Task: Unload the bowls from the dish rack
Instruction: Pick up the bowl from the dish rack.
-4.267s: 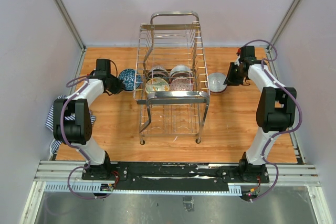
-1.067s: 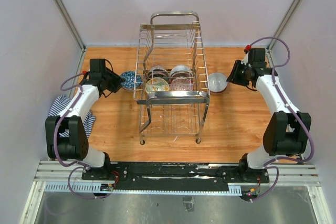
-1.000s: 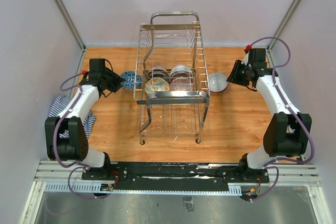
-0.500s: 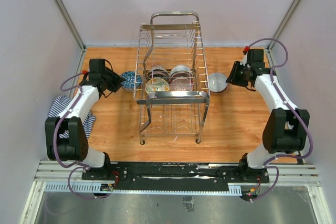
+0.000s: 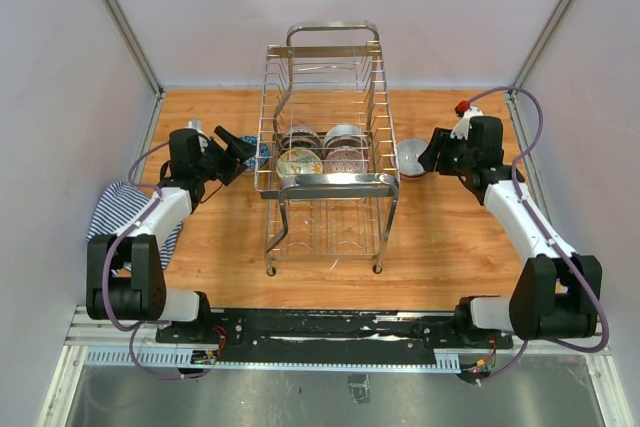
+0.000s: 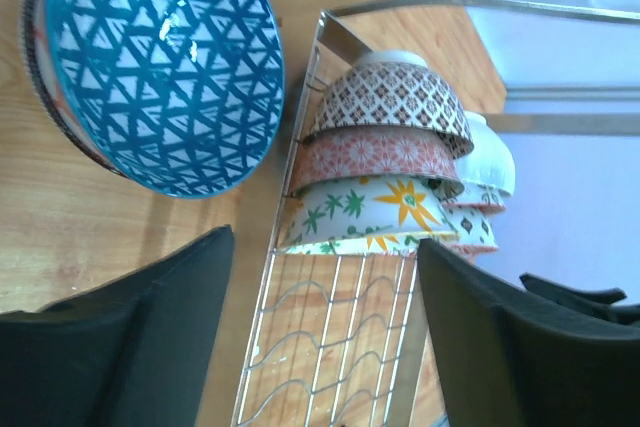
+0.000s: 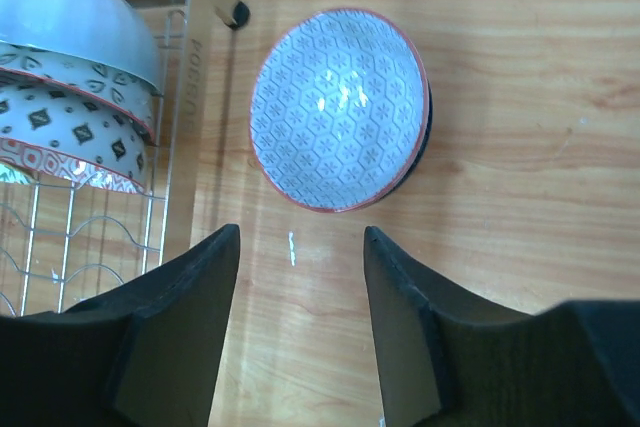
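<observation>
The chrome dish rack (image 5: 326,182) stands mid-table with several patterned bowls (image 5: 322,150) on edge inside it; the left wrist view shows them stacked (image 6: 385,137). Left of the rack a blue triangle-patterned bowl (image 6: 160,67) rests on the table. My left gripper (image 6: 325,242) hovers open just short of it, facing the rack's side wires, with nothing between its fingers. Right of the rack lies a pale hexagon-patterned bowl (image 7: 338,107) with a red rim. My right gripper (image 7: 300,232) is open a little back from it, holding nothing.
A striped cloth (image 5: 120,212) hangs over the table's left edge beside the left arm. The rack has a tubular handle (image 5: 335,183) and thin legs (image 5: 272,269). White walls close in the table on three sides.
Both grippers have opened and let go of their bowls, which now rest on the table. The left gripper lifted and swung toward the rack; the right one lifted too.
</observation>
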`<action>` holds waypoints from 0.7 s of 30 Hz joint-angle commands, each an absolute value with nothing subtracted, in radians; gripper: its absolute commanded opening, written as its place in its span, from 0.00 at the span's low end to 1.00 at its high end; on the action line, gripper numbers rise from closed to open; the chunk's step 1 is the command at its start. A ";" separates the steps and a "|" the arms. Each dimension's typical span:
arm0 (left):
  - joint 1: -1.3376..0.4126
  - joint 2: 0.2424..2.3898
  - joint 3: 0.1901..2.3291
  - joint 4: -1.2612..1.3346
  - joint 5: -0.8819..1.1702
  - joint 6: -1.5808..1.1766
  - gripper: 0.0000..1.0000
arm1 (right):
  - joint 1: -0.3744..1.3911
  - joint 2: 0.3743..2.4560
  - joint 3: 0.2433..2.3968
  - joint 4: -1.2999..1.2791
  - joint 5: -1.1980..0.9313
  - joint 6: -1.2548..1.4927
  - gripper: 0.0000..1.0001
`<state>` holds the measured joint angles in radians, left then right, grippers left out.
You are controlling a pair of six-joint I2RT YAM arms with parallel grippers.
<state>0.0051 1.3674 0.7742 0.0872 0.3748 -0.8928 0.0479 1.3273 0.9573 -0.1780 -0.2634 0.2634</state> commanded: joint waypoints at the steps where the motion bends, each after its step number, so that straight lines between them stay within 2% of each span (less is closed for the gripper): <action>1: 0.011 1.352 0.746 0.241 0.491 -0.855 0.88 | 0.077 1.269 0.895 -0.002 -0.305 0.241 0.57; 3: 0.011 1.341 0.730 0.258 0.490 -0.839 0.99 | 0.083 1.263 0.871 0.037 -0.333 0.254 0.69; 7: 0.011 1.301 0.702 0.277 0.467 -0.796 1.00 | 0.105 1.253 0.825 0.120 -0.365 0.268 0.82; 8: 0.011 1.291 0.699 0.272 0.458 -0.781 1.00 | 0.112 1.255 0.814 0.142 -0.379 0.271 0.95; 9: 0.011 1.282 0.699 0.264 0.449 -0.769 1.00 | 0.117 1.255 0.804 0.162 -0.390 0.276 0.99; 21: 0.011 1.173 0.660 0.265 0.353 -0.688 1.00 | 0.147 1.243 0.749 0.317 -0.417 0.335 0.98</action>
